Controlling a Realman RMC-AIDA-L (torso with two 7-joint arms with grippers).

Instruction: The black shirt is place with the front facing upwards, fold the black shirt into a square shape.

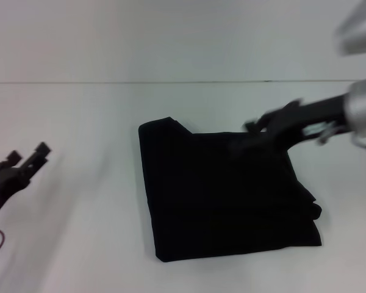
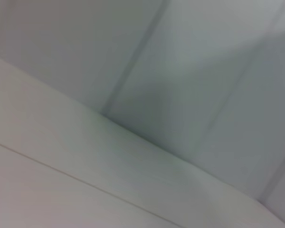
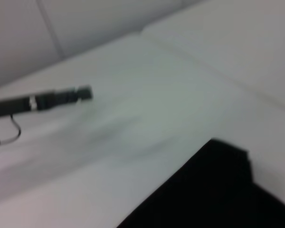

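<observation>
At the far left of the head view, the left gripper (image 1: 30,160), a dark, two-fingered pincer on a black arm, hangs low over the bare white table (image 1: 79,232), well apart from the cloth. Its two fingertips show a wide gap between them, so it stands fully open and holds nothing. The right wrist view catches this same pincer (image 3: 83,92) from afar as a thin black rod with a loose cable behind it.

In the middle of the table lies the black shirt (image 1: 226,195), a large piece of dark fabric folded into a roughly square block (one small flap juts out at its far-left corner, and layered edges bunch at its right side). No lettering shows on the upper face. The right wrist view shows one corner of it (image 3: 218,190) against the white surface.

To the right, the right gripper (image 1: 265,125), black, on a silver arm, reaches in over the shirt's far-right corner. It is motion-blurred; its fingers are partly open, but whether it touches the fabric, I cannot tell.
</observation>
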